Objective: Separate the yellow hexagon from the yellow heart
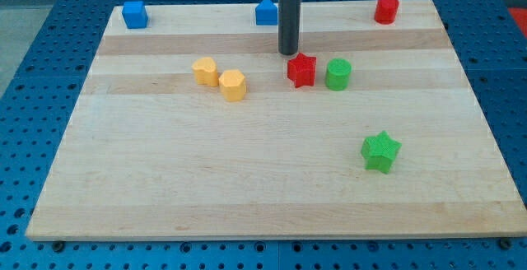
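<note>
Pale wooden desk (272, 179): the gripperless rod tool's tip (288, 53) rests well right of the near-touching yellow heart block (205, 71) and yellow hexagon block (233, 85).

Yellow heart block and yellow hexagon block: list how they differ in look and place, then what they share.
The yellow heart block has a notched top and a slightly more orange tone; the yellow hexagon block has flat sides and a plain top. The heart lies nearer the view's left and top; the hexagon sits toward the view's bottom right of it, closer to my tip. Both are small, close together on the wooden board, left of my tip.
</note>
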Controlling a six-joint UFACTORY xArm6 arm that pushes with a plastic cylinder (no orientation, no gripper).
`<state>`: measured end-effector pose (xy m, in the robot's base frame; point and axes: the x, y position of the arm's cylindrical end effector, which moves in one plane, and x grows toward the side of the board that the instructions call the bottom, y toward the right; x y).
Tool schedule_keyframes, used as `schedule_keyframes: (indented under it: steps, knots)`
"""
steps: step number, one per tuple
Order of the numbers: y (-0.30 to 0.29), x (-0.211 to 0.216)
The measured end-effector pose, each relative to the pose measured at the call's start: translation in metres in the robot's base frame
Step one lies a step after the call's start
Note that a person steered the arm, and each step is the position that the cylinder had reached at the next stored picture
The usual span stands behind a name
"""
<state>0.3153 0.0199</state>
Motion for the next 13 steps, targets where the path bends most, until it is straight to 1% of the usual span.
schedule_keyframes:
  steps: [1, 2, 5, 7, 9, 11, 12, 13]
  knots:
    - [-0.009, 0.0]
    - [-0.03, 0.01]
    - [-0.09, 0.011]
    - [-0.11, 0.012]
    - [-0.154, 0.035]
    - [-0.163, 0.049]
    - [-0.172, 0.079]
    - [-0.167, 0.083]
